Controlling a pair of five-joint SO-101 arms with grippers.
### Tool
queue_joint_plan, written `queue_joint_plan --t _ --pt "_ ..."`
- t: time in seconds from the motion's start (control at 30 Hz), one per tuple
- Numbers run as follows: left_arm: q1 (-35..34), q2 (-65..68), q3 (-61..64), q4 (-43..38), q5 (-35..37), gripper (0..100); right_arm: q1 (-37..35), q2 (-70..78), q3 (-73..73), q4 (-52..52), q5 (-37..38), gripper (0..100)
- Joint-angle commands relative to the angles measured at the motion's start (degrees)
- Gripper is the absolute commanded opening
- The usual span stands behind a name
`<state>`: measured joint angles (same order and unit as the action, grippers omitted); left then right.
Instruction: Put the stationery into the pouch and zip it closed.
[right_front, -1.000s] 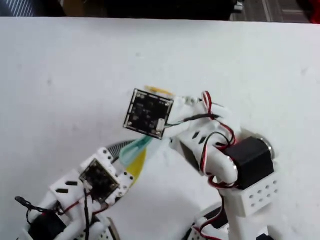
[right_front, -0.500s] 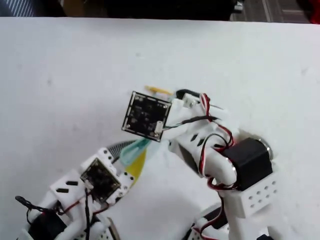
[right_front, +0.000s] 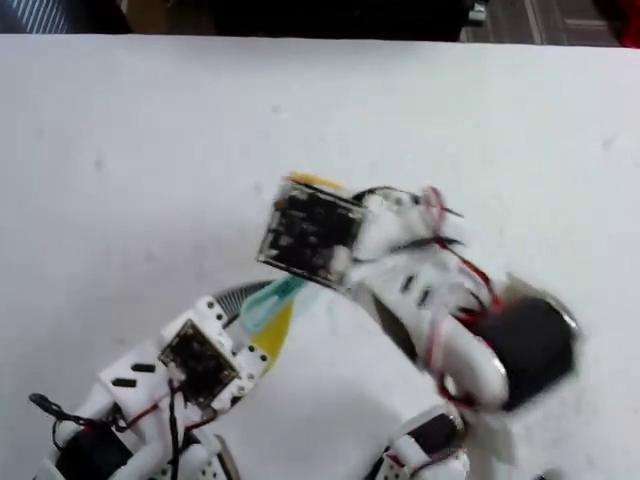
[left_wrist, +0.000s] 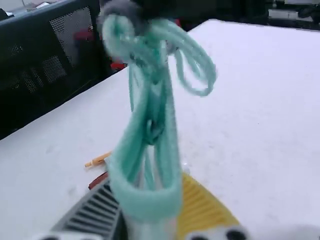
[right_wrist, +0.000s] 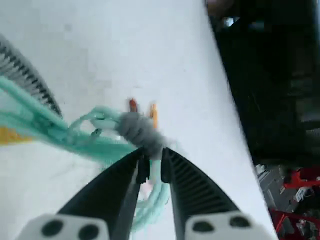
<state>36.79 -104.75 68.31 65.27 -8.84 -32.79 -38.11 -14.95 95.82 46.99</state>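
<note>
Teal cord (left_wrist: 145, 197) pinched in right end effector (right_wrist: 154, 164), pouch (left_wrist: 200, 210) beyond

White table (right_front: 150, 130) bearing orange pencil (left_wrist: 97, 160)

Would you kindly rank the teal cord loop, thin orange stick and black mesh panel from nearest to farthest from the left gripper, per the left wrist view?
1. Teal cord loop, held in the left gripper.
2. Thin orange stick, lying on the white table beyond.
3. Black mesh panel, past the table's edge.
</note>
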Motion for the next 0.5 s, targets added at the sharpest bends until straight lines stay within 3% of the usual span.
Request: queue_joint_plan --t 0.0,0.33,0.4,0.47 --pt "0.9 0.2 -0.2 -1.4 -0.3 2 -0.1 0.0 -4.5 -1.5 -5.0 1.8" --pt "0.9 0.2 0.1 -1.8 -0.2 2 0.7 1.5 -4.9 1.0 -7.1 1.9" --pt "0.9 0.2 0.1 -1.8 -0.2 2 0.7 0.9 -5.1 3.2 -3.3 7.3" --pt "0.9 0.2 0.1 -1.8 -0.2 2 1.4 -1.2 -2.5 3.1 -2.6 19.5"
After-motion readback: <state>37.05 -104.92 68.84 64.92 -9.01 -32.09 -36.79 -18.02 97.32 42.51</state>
